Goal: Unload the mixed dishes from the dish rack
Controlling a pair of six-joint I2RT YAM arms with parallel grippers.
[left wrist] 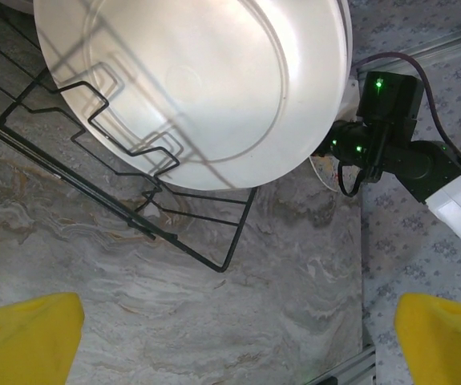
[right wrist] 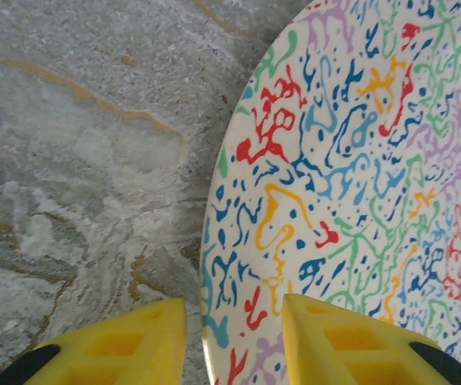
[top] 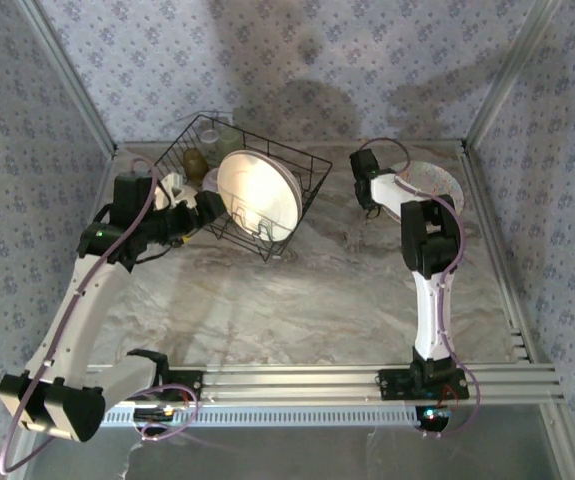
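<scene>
The dish rack (top: 310, 166), black wire, stands at the back left. White-backed plates (top: 257, 192) lean upright in it, and an olive-brown cup (top: 195, 160) sits at its left end. My left gripper (top: 212, 205) is open beside the rack's near-left side. In the left wrist view its yellow tips (left wrist: 238, 345) hang over bare table, below the plate's white back (left wrist: 198, 72) and the rack's corner (left wrist: 236, 237). A plate with coloured squiggles (right wrist: 358, 160) lies flat at the back right (top: 437, 182). My right gripper (right wrist: 234, 337) is open astride its rim, gaps on both sides.
The table is grey marbled (top: 297, 300), with metal frame posts and patterned walls round it. An aluminium rail (top: 367, 380) runs along the near edge by the arm bases. My right arm's wrist (left wrist: 390, 144), black with green lights, is just right of the rack.
</scene>
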